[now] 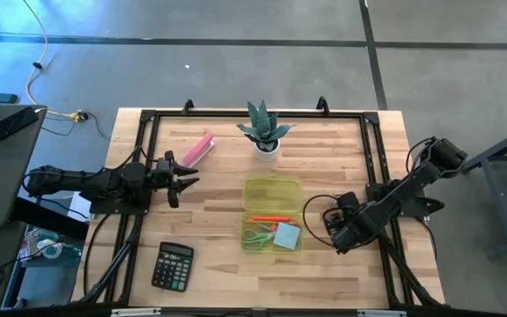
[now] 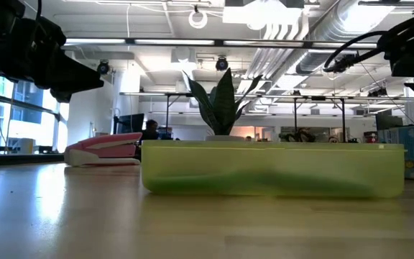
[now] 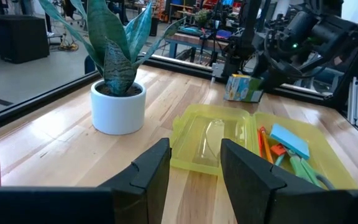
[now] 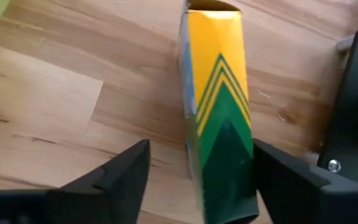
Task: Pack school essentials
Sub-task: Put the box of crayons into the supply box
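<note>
An open yellow-green clear case [image 1: 273,204] lies at the table's middle. Its tray holds an orange pencil [image 1: 269,218], green-handled scissors [image 1: 257,236] and a light-blue note pad [image 1: 287,234]; the left wrist view shows the pad [image 3: 289,140] too. A small green and yellow block [image 4: 219,124] lies on the wood right of the case [image 3: 210,140]. My right gripper [image 4: 201,146] is open, one finger on either side of the block [image 3: 244,87]. My left gripper [image 1: 187,179] hovers open left of the case. Other stationery is in view. My right gripper comes at the block slanting down from the table's right side, its fingers astride the block's lower green part [image 4: 229,174]. The block lies on its long narrow side on the table. I cannot tell whether either finger [image 4: 278,180] touches it.
A potted plant [image 1: 265,132] stands beyond the case, a pink oblong bar [image 1: 199,148] lies toward the far left, and a black calculator [image 1: 172,266] sits at the near left. Black rails [image 1: 372,150] frame the table's edges. Bare wood shows left of the case.
</note>
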Controlling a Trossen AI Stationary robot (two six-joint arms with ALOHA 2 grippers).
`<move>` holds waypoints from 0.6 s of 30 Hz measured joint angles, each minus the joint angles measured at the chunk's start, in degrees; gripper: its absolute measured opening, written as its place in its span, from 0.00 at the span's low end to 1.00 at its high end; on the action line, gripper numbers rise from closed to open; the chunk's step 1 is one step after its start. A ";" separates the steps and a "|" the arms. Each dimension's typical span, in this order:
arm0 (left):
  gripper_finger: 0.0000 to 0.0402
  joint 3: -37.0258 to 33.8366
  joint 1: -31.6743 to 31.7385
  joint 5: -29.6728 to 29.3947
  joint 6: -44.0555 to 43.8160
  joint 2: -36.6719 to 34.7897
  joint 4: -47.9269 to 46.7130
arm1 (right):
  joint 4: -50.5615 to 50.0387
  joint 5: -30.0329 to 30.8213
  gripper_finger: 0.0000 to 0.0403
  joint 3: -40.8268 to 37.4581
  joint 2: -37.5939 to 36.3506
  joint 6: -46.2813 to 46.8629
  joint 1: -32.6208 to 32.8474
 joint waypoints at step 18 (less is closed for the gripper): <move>0.33 0.00 0.00 -0.01 0.00 0.02 0.00 | 3.05 0.47 0.26 -0.02 0.20 0.28 -0.01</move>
